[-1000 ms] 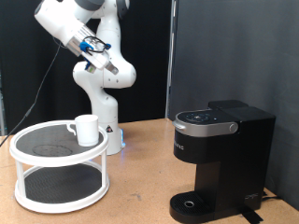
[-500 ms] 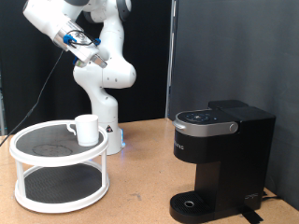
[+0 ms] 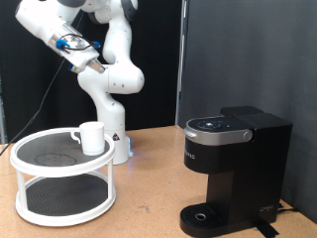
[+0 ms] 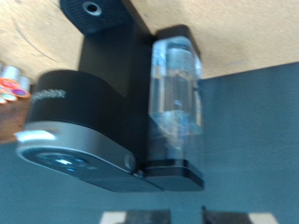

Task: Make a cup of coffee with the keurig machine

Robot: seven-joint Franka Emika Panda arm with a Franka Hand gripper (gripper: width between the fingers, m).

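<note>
The cup point(image 3: 91, 136) is a small white mug that stands on the top tier of a white mesh stand point(image 3: 40, 159) at the exterior view's left. The keurig machine point(image 3: 233, 169) is black and boxy with its lid down, at the exterior view's right. Its drip base holds nothing. My gripper point(image 3: 94, 64) is high up at the exterior view's top left, well above the cup and far from the machine, and I see nothing in it. The wrist view shows the machine point(image 4: 93, 103) and its clear water tank point(image 4: 176, 93) from above, slightly blurred. My fingertips show at its bottom edge.
The stand has a lower tier point(image 3: 59, 198) with nothing visible on it. The wooden table point(image 3: 149, 198) carries both the stand and the machine. A black curtain hangs behind. Some small colourful items point(image 4: 9, 84) show at the edge of the wrist view.
The arm has swung up and towards the exterior view's left, carrying the gripper farther from the machine. The cup and the machine have not moved.
</note>
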